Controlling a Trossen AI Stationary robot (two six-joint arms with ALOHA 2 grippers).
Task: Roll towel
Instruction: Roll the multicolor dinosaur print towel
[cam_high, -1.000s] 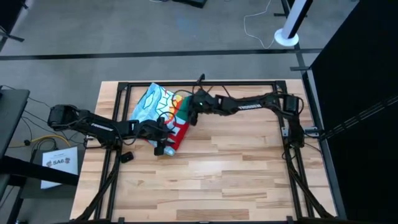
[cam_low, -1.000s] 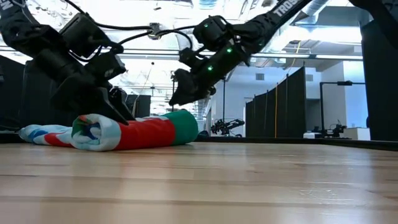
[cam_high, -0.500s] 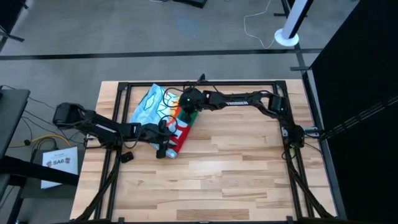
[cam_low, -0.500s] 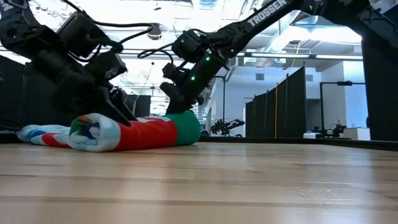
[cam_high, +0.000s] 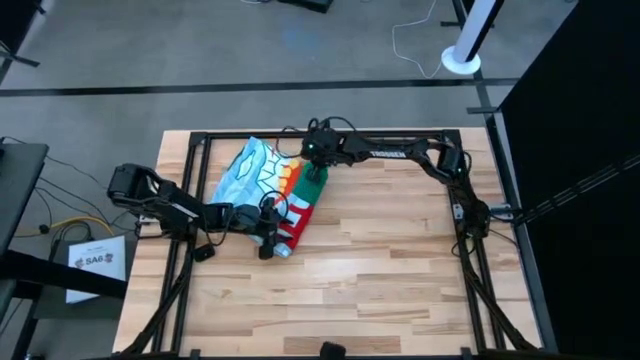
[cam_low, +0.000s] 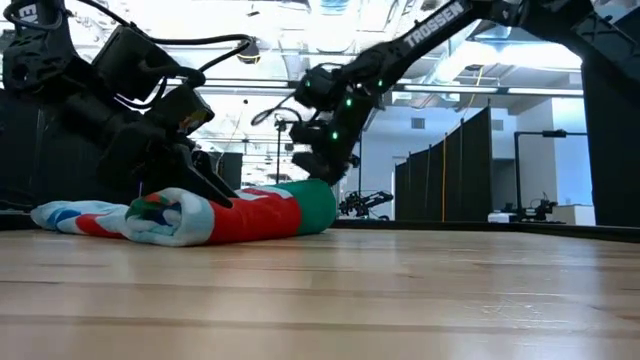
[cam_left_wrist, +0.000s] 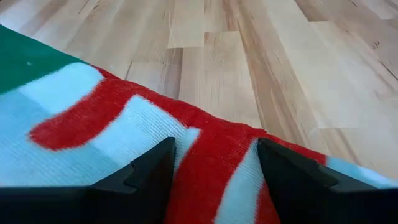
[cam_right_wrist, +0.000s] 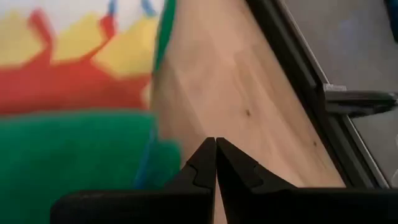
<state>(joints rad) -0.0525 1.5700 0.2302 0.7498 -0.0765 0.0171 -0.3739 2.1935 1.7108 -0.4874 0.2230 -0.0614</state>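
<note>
Left tool (cam_high: 272, 232) sits on the near end of the rolled towel (cam_high: 268, 185), its two fingers (cam_left_wrist: 146, 177) spread apart with the red and light-blue terry bulging up between them. In the low view this tool (cam_low: 200, 180) leans down onto the top of the roll, just behind its spiral end. Beyond its fingertips lies bare wood of the counter (cam_left_wrist: 280, 68).

Right tool (cam_high: 317, 172) is at the other, green end of the roll, on the side away from the left tool. Its fingers (cam_right_wrist: 214, 163) are pressed together, tip to tip, with no cloth between them; the green cloth lies just beside them and the red and yellow print farther on. In the low view this tool (cam_low: 322, 165) hangs just above the green end; whether it touches the cloth cannot be told.

Behind both tools the towel's unrolled part, light blue with white motifs, spreads flat toward the black frame rail (cam_high: 250, 134) at the counter's far edge.
</note>
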